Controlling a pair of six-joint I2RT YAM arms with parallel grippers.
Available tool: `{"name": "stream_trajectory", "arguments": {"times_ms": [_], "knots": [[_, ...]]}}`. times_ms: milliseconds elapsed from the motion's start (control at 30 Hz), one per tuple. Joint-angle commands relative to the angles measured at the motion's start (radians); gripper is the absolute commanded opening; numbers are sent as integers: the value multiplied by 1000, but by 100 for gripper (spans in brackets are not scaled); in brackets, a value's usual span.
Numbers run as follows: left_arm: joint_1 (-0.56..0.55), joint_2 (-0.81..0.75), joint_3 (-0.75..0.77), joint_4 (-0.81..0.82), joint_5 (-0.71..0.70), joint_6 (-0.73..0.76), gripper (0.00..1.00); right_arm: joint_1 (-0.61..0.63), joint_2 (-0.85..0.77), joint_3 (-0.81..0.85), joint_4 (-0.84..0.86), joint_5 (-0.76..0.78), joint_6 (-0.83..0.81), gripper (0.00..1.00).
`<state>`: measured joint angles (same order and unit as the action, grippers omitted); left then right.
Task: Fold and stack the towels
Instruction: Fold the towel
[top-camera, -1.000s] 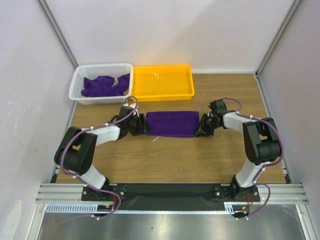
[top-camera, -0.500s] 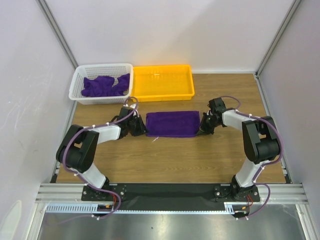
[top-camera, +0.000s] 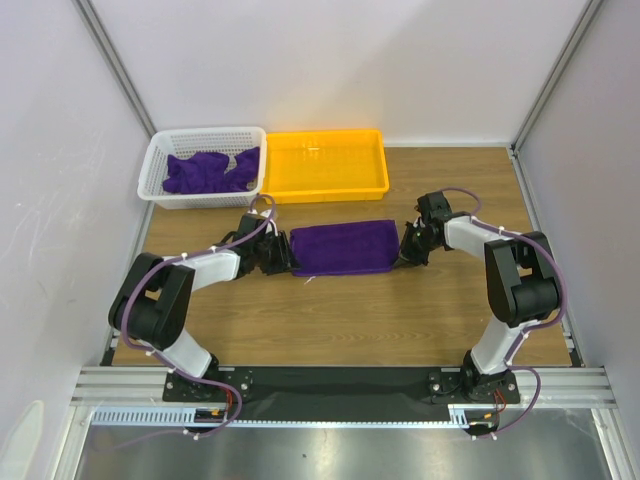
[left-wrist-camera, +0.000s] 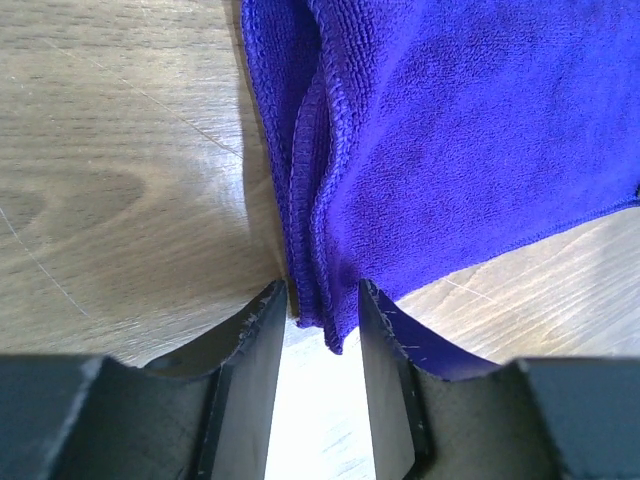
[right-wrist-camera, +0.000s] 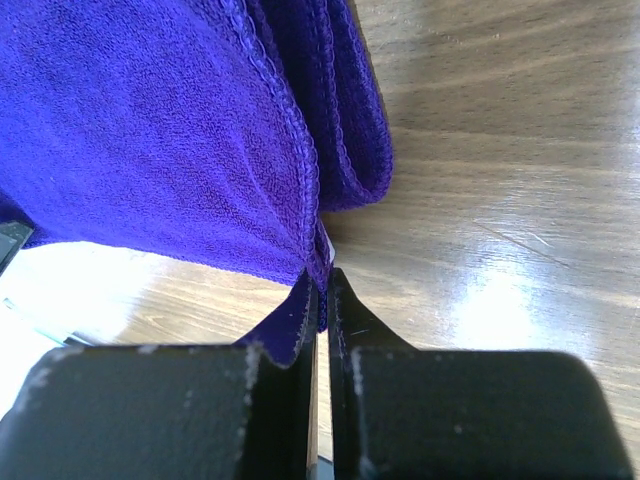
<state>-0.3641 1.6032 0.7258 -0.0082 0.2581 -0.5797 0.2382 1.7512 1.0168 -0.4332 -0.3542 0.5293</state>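
Bright, even light from above fills the overhead view, which is sharp edge to edge with only faint, soft shadows. In both wrist views white glare washes out the counter (right-wrist-camera: 500, 300) near the lower edge. The towel (left-wrist-camera: 470, 150) shows crisp weave, while the left gripper (left-wrist-camera: 318, 305) is dark and slightly soft.

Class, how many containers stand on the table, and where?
2. The white basket stands at the back left, holding crumpled purple towels; the yellow tray sits just right of it.
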Motion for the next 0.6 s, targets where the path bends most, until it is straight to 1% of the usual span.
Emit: {"name": "stream_trajectory", "arguments": {"times_ms": [0, 167, 200, 267, 567], "knots": [[-1, 17, -26, -65, -16, 17, 42, 3, 7, 31, -10, 14, -20, 0], [-9, 15, -28, -72, -10, 14, 43, 4, 8, 34, -13, 11, -18, 0], [-10, 14, -26, -75, -10, 15, 45, 3, 7, 35, -12, 11, -18, 0], [-15, 14, -28, -78, -7, 12, 46, 3, 8, 35, -12, 9, -18, 0], [-24, 41, -20, -87, 9, 15, 45, 3, 8, 29, -1, 6, -15, 0]]}}
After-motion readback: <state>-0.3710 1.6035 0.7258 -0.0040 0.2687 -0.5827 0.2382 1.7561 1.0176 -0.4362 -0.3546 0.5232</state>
